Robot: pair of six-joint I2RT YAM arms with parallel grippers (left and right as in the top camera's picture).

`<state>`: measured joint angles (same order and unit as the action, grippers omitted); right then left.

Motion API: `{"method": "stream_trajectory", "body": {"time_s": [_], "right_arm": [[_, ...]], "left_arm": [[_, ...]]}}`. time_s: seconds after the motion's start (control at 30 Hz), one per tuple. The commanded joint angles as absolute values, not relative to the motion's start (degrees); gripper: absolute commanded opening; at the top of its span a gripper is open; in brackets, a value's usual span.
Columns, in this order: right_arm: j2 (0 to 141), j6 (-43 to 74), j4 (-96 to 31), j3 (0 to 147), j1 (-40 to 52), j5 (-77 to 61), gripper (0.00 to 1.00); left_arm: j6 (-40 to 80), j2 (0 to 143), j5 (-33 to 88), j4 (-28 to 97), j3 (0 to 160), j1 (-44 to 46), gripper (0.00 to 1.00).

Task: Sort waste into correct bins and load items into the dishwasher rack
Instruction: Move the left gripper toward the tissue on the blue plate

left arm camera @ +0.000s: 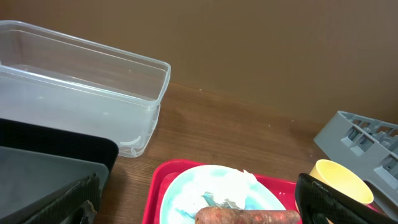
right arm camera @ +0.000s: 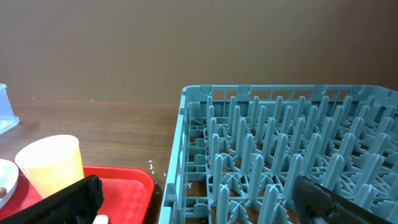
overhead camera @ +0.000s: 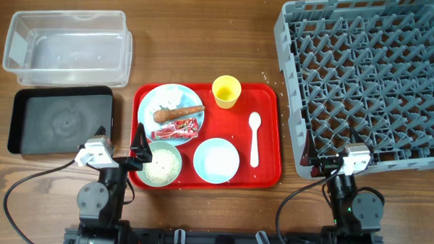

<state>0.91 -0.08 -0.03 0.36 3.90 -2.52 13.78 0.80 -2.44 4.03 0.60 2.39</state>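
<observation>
Though both pairs of jaws stand spread and empty, the left gripper frames one carrot stick on one plate. Two bins, the clear tub and the black tray, lie to its left. One yellow cup stands by the right gripper's left jaw, with one rack ahead.

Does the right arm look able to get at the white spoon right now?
Probably yes: the white spoon lies on the red tray's right side, with the rack's left edge between it and the open right gripper.

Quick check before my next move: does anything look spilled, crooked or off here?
A few white specks, probably rice grains, lie on the table between the red tray and the dishwasher rack. The rack sits slightly rotated relative to the tray. Nothing looks tipped or broken.
</observation>
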Motion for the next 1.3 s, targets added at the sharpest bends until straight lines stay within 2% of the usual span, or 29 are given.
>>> {"method": "stream_trajectory", "body": {"time_s": [0.0, 0.4, 0.63, 0.83, 1.1, 1.27], "right_arm": [[0.8, 0.6, 0.1, 0.3, 3.6, -2.6, 1.00], [0.8, -1.5, 0.8, 0.3, 3.6, -0.9, 1.00], [0.8, 6.3, 0.7, 0.3, 3.6, -1.8, 1.00], [1.4, 6.6, -5.5, 5.8, 3.6, -3.7, 1.00], [14.4, 6.1, -14.5, 21.3, 3.6, -5.1, 1.00], [32.2, 6.0, -25.4, 36.1, 3.6, -8.6, 1.00]], "left_arm": [[12.6, 0.5, -2.0, 4.1, 0.3, 2.0, 1.00], [12.6, 0.5, -2.3, 3.9, 0.3, 2.0, 1.00], [12.6, 0.6, -2.0, 4.0, 0.3, 2.0, 1.00], [15.5, 3.3, -2.0, 4.7, 2.9, 2.0, 1.00], [15.4, 21.7, -1.9, 14.9, 19.4, 2.0, 1.00], [15.4, 40.6, 1.8, 30.9, 40.3, 2.0, 1.00]]}}
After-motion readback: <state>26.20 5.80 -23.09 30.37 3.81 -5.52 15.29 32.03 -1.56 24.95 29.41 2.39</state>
